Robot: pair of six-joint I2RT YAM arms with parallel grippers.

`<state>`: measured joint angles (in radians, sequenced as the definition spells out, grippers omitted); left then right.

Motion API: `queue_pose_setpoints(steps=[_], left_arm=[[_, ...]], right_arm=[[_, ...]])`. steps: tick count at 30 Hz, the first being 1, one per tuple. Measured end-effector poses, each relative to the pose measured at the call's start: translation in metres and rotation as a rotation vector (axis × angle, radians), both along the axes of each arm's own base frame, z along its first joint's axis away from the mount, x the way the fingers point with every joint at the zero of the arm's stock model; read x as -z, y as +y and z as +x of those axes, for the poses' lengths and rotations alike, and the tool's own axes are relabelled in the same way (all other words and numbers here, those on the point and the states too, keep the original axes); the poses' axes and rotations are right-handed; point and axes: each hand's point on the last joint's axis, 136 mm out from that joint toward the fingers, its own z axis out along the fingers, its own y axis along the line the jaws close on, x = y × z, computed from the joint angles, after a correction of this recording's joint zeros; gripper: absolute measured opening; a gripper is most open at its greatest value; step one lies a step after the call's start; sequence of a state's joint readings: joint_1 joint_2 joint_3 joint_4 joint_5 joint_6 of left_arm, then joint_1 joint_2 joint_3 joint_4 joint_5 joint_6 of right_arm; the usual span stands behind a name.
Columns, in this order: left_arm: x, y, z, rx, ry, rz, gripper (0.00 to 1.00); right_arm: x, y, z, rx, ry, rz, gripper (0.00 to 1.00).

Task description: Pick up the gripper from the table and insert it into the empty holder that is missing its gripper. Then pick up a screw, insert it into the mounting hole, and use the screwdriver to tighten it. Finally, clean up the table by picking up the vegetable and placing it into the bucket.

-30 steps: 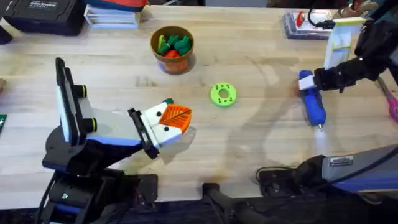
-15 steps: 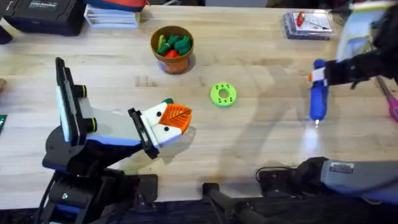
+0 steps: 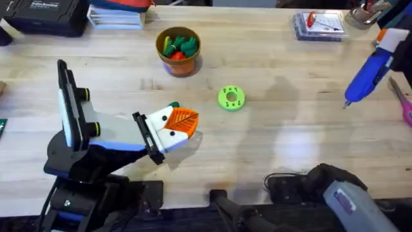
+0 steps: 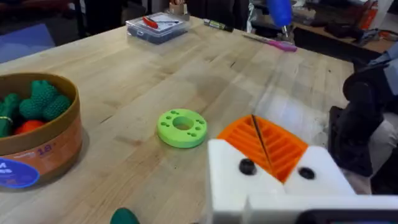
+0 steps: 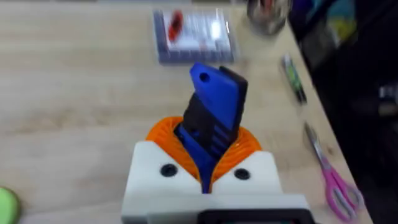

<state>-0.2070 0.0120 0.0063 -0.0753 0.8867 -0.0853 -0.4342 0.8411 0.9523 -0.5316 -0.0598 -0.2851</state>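
The blue screwdriver (image 3: 367, 77) hangs tilted above the table's right side, bit pointing down, with my right gripper (image 3: 388, 37) shut on its upper end. In the right wrist view the orange pads (image 5: 249, 142) clamp the screwdriver (image 5: 211, 115). My left gripper (image 3: 182, 124) rests low near the left centre, its orange pads (image 4: 277, 149) pressed together on nothing. A small dark green vegetable (image 3: 174, 105) peeks out just beyond it. The bucket (image 3: 179, 59) stands at the back and holds green and orange toy vegetables. The loose gripper and the empty holder are out of view.
A bright green holed disc (image 3: 231, 98) lies mid-table. A clear box of small parts (image 3: 320, 24) sits at the back right, and pink scissors (image 3: 402, 100) lie at the right edge. A dark case (image 3: 45, 14) is at the back left.
The right gripper has lifted the screwdriver off the table and carried it up and toward the far right, now tilted. The left arm has not moved.
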Motion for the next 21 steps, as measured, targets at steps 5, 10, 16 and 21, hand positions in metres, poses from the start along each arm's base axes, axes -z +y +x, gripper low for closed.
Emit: queue_pose_setpoints(steps=[5,10,16,21], left_arm=[[0.000,0.000,0.000,0.000,0.000,0.000,0.005],[0.000,0.000,0.000,0.000,0.000,0.000,0.005],[0.000,0.000,0.000,0.000,0.000,0.000,0.005],[0.000,0.000,0.000,0.000,0.000,0.000,0.005]], right_arm=[[-0.024,0.060,-0.013,-0.170,-0.208,0.037,0.025],[-0.036,0.129,-0.014,-0.416,-0.364,0.156,0.025],[-0.069,0.215,-0.026,-0.738,-0.534,0.274,0.025],[-0.101,0.279,-0.049,-0.992,-0.647,0.364,0.025]])
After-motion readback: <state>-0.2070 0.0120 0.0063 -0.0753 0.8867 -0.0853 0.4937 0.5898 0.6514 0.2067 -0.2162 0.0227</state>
